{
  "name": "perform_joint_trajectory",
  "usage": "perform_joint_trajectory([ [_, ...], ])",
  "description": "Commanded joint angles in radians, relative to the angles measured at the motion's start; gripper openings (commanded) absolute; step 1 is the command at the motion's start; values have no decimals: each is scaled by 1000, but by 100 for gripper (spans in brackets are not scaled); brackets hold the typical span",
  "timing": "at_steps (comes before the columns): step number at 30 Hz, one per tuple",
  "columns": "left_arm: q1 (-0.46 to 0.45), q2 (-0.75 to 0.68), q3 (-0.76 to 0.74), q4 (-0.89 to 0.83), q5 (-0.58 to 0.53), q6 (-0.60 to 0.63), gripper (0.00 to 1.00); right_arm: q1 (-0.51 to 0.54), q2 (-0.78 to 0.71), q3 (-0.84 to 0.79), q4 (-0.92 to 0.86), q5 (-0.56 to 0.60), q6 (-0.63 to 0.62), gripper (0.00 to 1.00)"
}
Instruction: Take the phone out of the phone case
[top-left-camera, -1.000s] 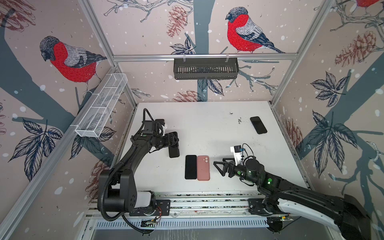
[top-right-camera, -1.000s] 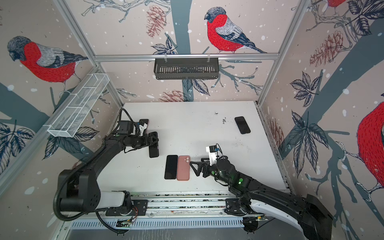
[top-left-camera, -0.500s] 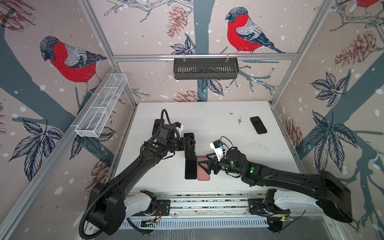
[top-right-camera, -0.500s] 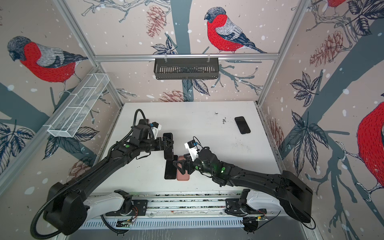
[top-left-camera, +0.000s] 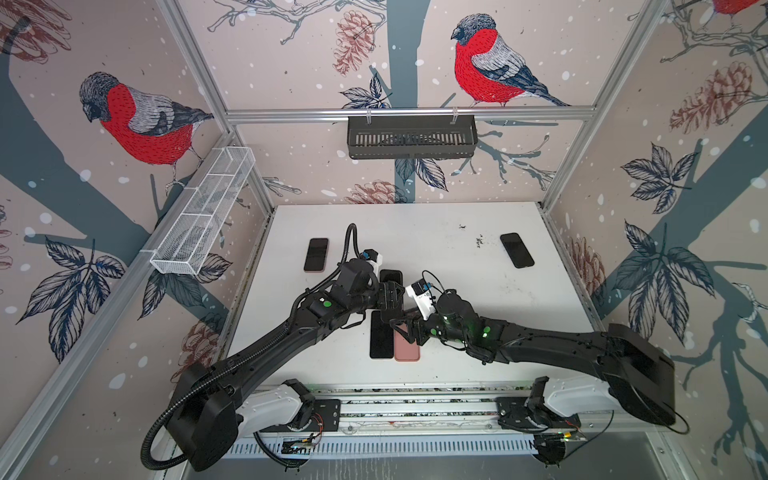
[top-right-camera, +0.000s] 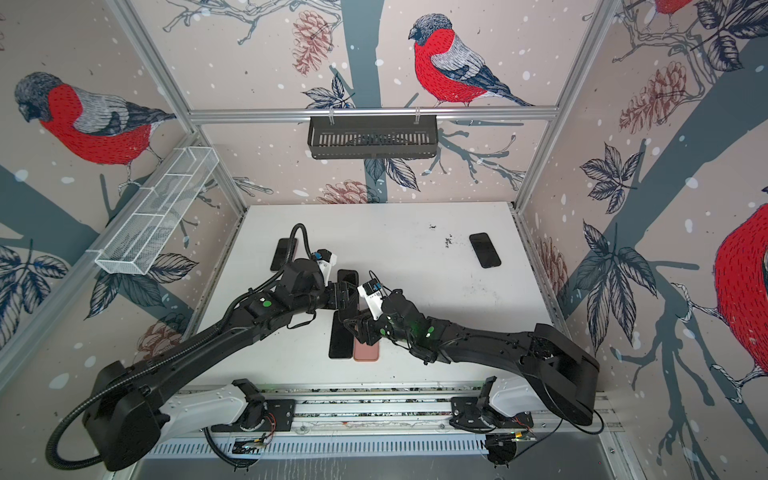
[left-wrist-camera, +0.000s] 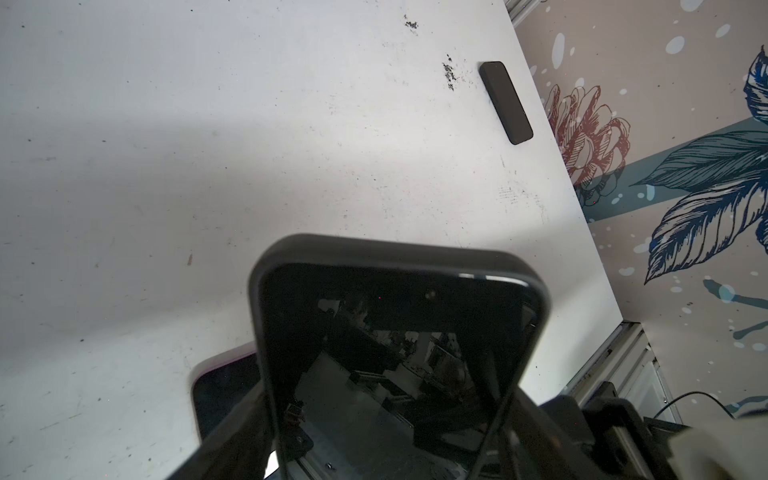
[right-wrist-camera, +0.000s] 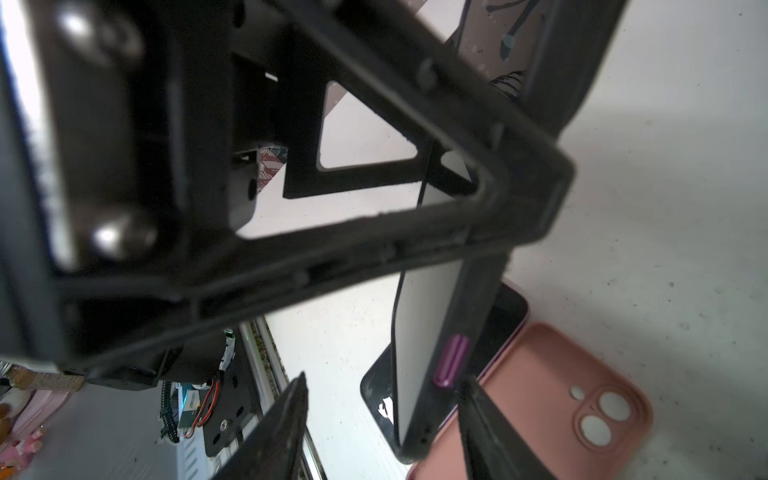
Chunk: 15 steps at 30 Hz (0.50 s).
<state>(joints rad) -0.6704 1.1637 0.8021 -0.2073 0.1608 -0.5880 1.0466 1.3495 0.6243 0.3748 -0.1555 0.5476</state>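
The phone (left-wrist-camera: 395, 353) is held clear of the table (top-left-camera: 457, 299), seated in its dark phone case (left-wrist-camera: 374, 249), and the case is pinched across its long sides by the left claw (top-left-camera: 390, 295). The lower end is straddled by the right claw (right-wrist-camera: 382, 380), whose jaws stand spread: one finger is seen just beside the case's edge near the purple side button (right-wrist-camera: 451, 359), while a clear gap is left between the other finger and the screen side, so no grip is made there yet. The cased handset is judged light and rigid as a whole. The glass face is taken to be slippery and fragile, whereas the case looks matte, rubbery and yielding at its lip. A hold on the case rim by one claw is therefore advised, with a corner of the phone levered out past the lip by the other, and the button and screen spared from pressure. Directly beneath both claws a black-faced phone (top-left-camera: 381, 338) and a pink case (right-wrist-camera: 552, 395), back up, are laid side by side. Well beyond the left claw a pink-rimmed phone (top-left-camera: 316, 254) is seen, and well beyond the right claw a dark phone (top-left-camera: 516, 250)
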Motion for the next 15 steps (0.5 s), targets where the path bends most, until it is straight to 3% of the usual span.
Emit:
perform_joint_trajectory([
  [1, -15, -15, -17, 103, -18, -30, 32, -8, 5, -3, 29, 5, 2, 48],
  [3, -28, -23, -33, 123, -21, -42, 32, -15, 12, -4, 30, 0, 3, 44],
  [8, -71, -55, -63, 167, -46, -69, 32, -25, 24, -1, 27, -13, 14, 22],
  [15, -139, -60, -81, 218, -81, -90, 34, -28, 17, -4, 17, -18, 11, 4],
])
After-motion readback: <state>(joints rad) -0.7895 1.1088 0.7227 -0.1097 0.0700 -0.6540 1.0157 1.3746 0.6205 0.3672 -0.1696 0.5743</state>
